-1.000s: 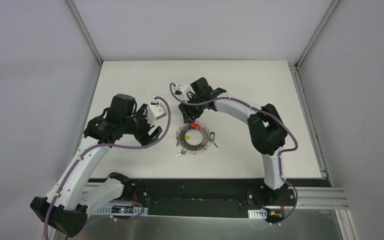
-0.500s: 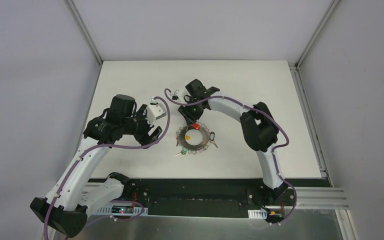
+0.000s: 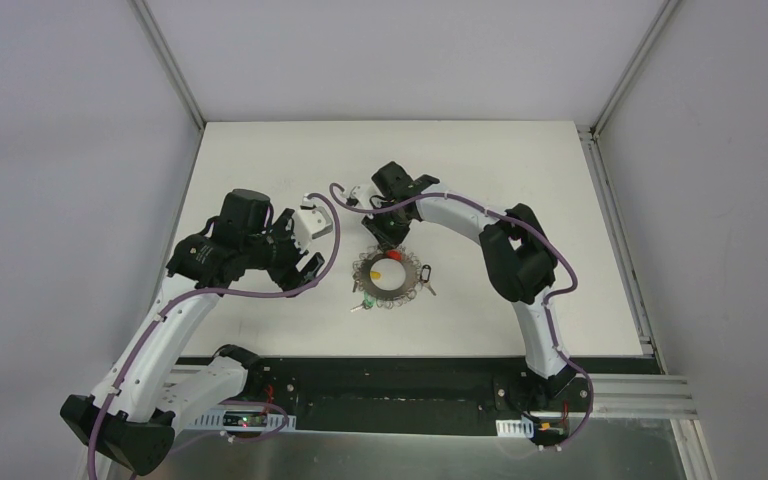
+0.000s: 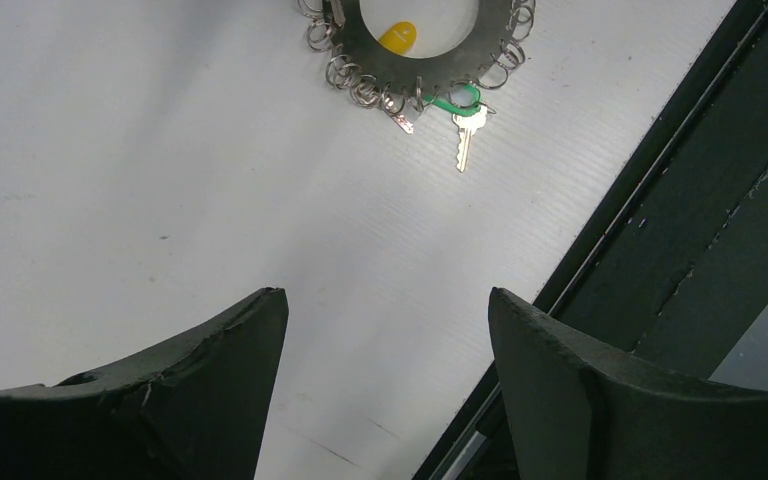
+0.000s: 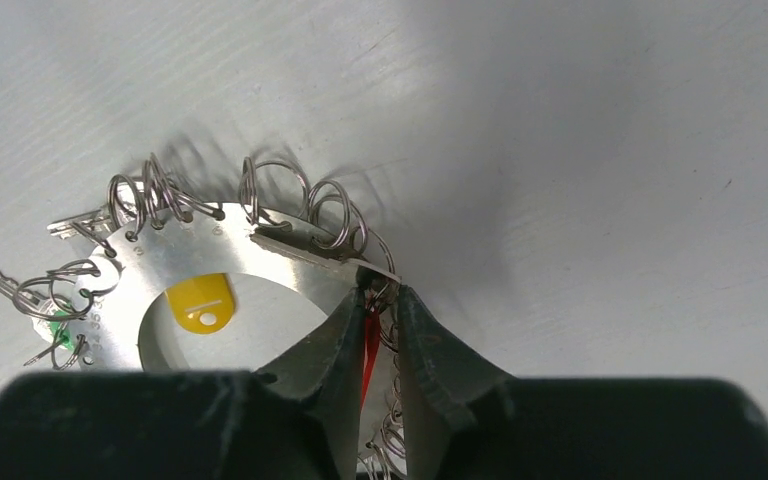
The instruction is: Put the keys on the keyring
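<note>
The left end effector (image 4: pixel 385 300) is held spread above bare tabletop (image 4: pixel 160 150) with nothing between its fingers, well apart from the keyring (image 4: pixel 425 75), which is laid flat near the middle of the tabletop. At the far rim of the keyring, the right end effector (image 5: pixel 380 292) is pinched in on the red key (image 5: pixel 370 345), whose head is seen edge-on in the narrow gap between the fingers. Trouble is judged likeliest here. The key is tiny and thin, so it could be squeezed out sideways or twisted if the pinch is off-centre. The unheld keyring could be dragged or tipped if a fingertip is caught in a wire loop (image 5: pixel 330 215). The loop's end could also be missed by the key's hole, since no bracing is given by the other arm. Counted from the left: one keyring, one green key (image 4: pixel 465 125), one yellow key (image 5: pixel 200 300), one red key and one black key (image 3: pixel 426 270). Whether further bare metal keys are tucked among the loops cannot be told.
</note>
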Controlling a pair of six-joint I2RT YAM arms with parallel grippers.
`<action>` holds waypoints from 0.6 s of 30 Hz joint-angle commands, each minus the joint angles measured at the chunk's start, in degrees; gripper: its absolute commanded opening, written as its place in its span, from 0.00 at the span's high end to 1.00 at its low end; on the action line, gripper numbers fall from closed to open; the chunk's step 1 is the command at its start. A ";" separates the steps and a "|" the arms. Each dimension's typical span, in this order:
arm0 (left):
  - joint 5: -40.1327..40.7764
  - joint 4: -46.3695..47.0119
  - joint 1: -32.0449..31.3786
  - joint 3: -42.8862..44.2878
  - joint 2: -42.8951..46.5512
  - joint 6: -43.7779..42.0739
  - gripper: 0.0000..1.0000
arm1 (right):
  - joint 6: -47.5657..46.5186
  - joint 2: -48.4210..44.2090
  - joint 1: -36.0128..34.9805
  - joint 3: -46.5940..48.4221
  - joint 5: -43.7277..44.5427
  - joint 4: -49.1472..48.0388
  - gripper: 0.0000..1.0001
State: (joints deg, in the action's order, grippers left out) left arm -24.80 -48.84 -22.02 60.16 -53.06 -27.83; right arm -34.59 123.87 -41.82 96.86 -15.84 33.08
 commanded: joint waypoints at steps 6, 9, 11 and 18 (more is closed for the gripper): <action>0.63 -0.91 0.51 2.03 -0.32 0.38 0.25 | -2.84 -3.68 0.82 1.10 -1.68 3.37 0.91; 1.28 -0.84 0.49 3.23 -0.90 0.62 0.25 | -3.84 -5.67 1.73 1.04 -3.81 3.62 0.95; 1.95 -0.61 0.55 3.83 -1.35 1.05 0.25 | -4.99 -7.17 2.43 0.75 -6.08 3.99 0.96; 5.23 2.62 0.58 5.15 -2.76 4.11 0.25 | -9.74 -12.33 4.30 -1.52 -13.34 5.14 0.98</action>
State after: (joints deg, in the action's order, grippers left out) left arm -22.41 -48.60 -22.02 62.89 -55.16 -26.37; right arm -39.97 118.04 -38.30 96.40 -23.03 36.38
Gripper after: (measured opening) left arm 0.752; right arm 0.055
